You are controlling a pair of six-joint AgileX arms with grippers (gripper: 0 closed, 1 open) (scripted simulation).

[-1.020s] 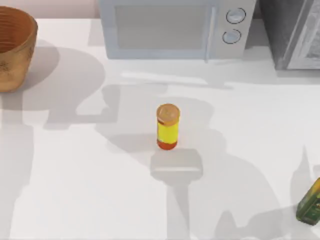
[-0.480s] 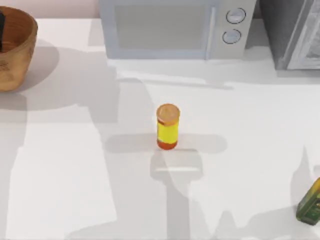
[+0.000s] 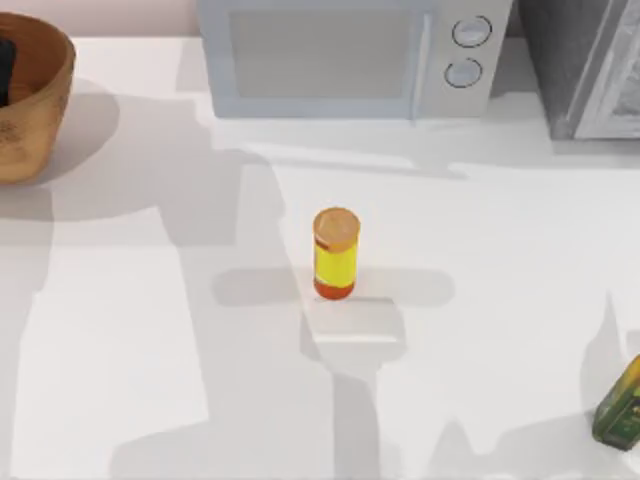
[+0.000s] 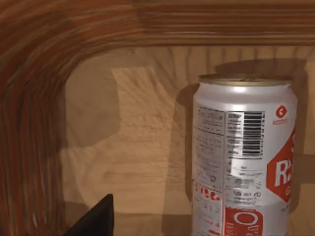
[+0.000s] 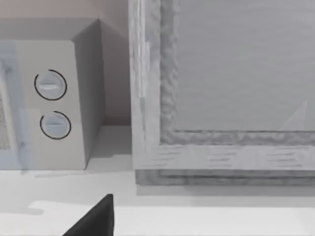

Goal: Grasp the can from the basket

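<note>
The left gripper (image 3: 3, 70) is reaching into the basket (image 3: 45, 110) at the upper left of the top view — how wide it is spread I cannot tell. The can (image 4: 243, 157) is lying inside the basket on the ribbed wood, apart from one dark fingertip (image 4: 96, 219) — nothing is gripping it.

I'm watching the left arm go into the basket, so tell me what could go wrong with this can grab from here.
1. The can sits close against the basket wall, so a finger may find little room behind it.
2. In the left wrist view the can lies off to one side of the left gripper's fingertip; closing now might clip or tip it.
</note>
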